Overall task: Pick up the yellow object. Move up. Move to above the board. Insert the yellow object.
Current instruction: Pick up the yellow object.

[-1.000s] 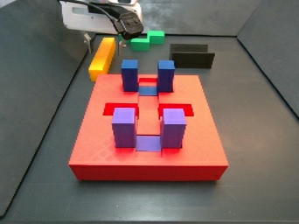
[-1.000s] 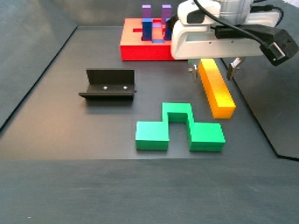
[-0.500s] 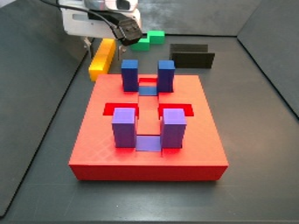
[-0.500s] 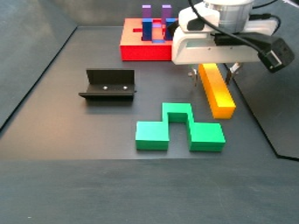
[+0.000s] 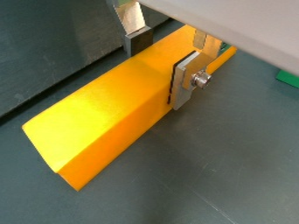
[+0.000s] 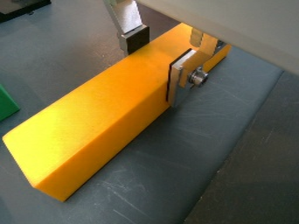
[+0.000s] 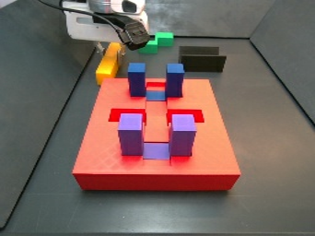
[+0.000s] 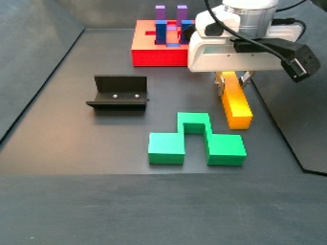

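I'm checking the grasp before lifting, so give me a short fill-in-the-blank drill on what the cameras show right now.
1. In both wrist views the gripper has one finger on each side of the ____ object.
2. The board bears two dark-blue posts and two ____ posts.
3. In a side view the green block lies on the floor, not on the ____ board.
4. The fixture is ____ in colour.

Missing words: yellow; purple; red; black

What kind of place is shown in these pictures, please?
Probably a robot test bench, not a home or workshop: a bare dark floor with walls, holding only coloured blocks, the red board with posts and the fixture. The pincer straddles the yellow object.
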Controlling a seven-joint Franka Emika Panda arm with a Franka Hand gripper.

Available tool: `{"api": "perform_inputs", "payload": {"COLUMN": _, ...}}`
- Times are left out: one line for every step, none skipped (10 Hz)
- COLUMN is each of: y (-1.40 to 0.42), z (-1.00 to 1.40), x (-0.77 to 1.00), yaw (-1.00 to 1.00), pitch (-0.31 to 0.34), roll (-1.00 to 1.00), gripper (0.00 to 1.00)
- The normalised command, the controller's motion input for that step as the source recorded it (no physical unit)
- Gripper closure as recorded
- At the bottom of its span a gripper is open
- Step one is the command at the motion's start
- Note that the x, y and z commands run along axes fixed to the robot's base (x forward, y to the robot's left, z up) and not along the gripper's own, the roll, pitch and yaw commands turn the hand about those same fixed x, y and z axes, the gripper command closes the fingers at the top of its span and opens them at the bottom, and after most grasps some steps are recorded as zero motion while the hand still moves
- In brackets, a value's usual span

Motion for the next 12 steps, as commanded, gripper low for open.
{"api": "perform_inputs", "payload": {"y": 0.0, "z": 0.0, "x": 0.0, "yaw": 0.0, "pitch": 0.0, "roll": 0.0, "gripper": 1.0}}
{"api": "perform_inputs", "payload": {"y": 0.0, "z": 0.0, "x": 0.0, "yaw": 0.0, "pitch": 0.0, "roll": 0.0, "gripper": 1.0}}
{"api": "perform_inputs", "payload": {"y": 0.0, "z": 0.0, "x": 0.0, "yaw": 0.0, "pitch": 0.0, "roll": 0.0, "gripper": 1.0}}
{"api": "perform_inputs", "payload": {"y": 0.0, "z": 0.0, "x": 0.0, "yaw": 0.0, "pitch": 0.0, "roll": 0.0, "gripper": 1.0}}
{"api": "perform_inputs", "payload": {"y": 0.0, "z": 0.0, "x": 0.0, "yaw": 0.0, "pitch": 0.0, "roll": 0.0, "gripper": 1.0}}
{"api": "perform_inputs", "payload": {"y": 0.0, "z": 0.0, "x": 0.0, "yaw": 0.0, "pitch": 0.0, "roll": 0.0, "gripper": 1.0}}
{"api": "perform_inputs", "payload": {"y": 0.0, "z": 0.0, "x": 0.0, "yaw": 0.0, "pitch": 0.0, "roll": 0.0, "gripper": 1.0}}
{"api": "perform_inputs", "payload": {"y": 0.0, "z": 0.0, "x": 0.0, "yaw": 0.0, "pitch": 0.0, "roll": 0.0, "gripper": 1.0}}
{"api": "perform_inputs", "payload": {"y": 0.0, "z": 0.0, "x": 0.0, "yaw": 0.0, "pitch": 0.0, "roll": 0.0, "gripper": 1.0}}
{"api": "perform_inputs", "payload": {"y": 0.0, "z": 0.0, "x": 0.0, "yaw": 0.0, "pitch": 0.0, "roll": 0.0, "gripper": 1.0}}
{"api": "perform_inputs", "payload": {"y": 0.0, "z": 0.0, "x": 0.0, "yaw": 0.0, "pitch": 0.0, "roll": 0.0, "gripper": 1.0}}
{"api": "perform_inputs", "payload": {"y": 0.0, "z": 0.0, "x": 0.0, "yaw": 0.0, "pitch": 0.0, "roll": 0.0, "gripper": 1.0}}
